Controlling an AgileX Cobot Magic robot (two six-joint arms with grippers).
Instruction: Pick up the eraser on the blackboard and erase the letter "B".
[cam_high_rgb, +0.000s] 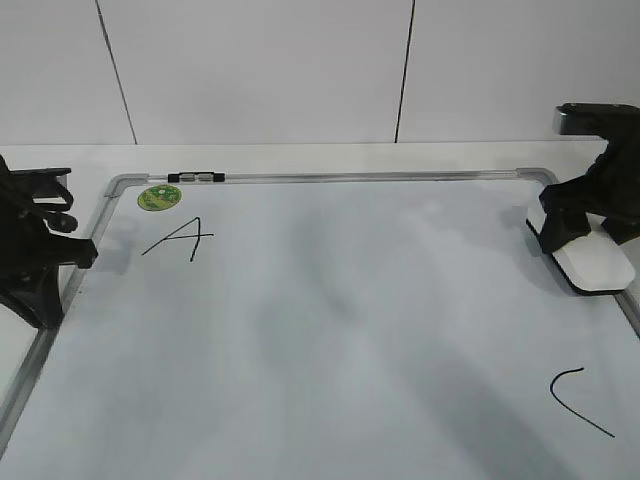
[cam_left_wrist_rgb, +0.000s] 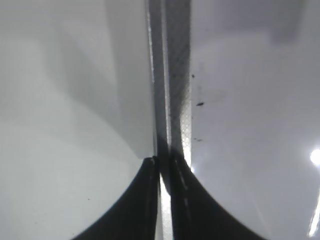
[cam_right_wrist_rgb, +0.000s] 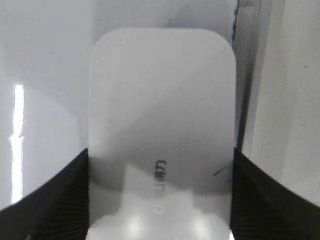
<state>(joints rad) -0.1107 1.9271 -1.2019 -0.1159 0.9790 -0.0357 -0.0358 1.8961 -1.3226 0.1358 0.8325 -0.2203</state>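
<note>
White wall panels are backing a pale bench, with the blackboard (cam_high_rgb: 330, 177) lying flat on it, really a white dry-erase board in a grey frame. Lettering showing in the exterior view: an "A" (cam_high_rgb: 180, 240) near the far left corner below a round green sticker (cam_high_rgb: 159, 197), and a "C" (cam_high_rgb: 578, 400) near the right edge. No letter "B" is showing anywhere between them; the middle of the board is looking blank with only faint grey smudging. So, judging from that, the erasing itself is looking done, or else the B is sitting out of frame; I cannot tell which.

The eraser (cam_high_rgb: 592, 258) is being held just above the board's far right edge, flat side down. The right gripper (cam_high_rgb: 590, 222) is straddling it. In the right wrist view the eraser (cam_right_wrist_rgb: 161, 135) is filling the gap, with the jaws sitting tight against both long sides, so it is looking gripped. Whether it is being set down or picked up is not readable.

The left gripper (cam_high_rgb: 75, 250) is parking over the left frame rail. In the left wrist view the left gripper (cam_left_wrist_rgb: 165, 172) is showing jaws pressed nearly together with only a bright sliver between, holding nothing.

Left to do, at a guess: release and retreat.
</note>
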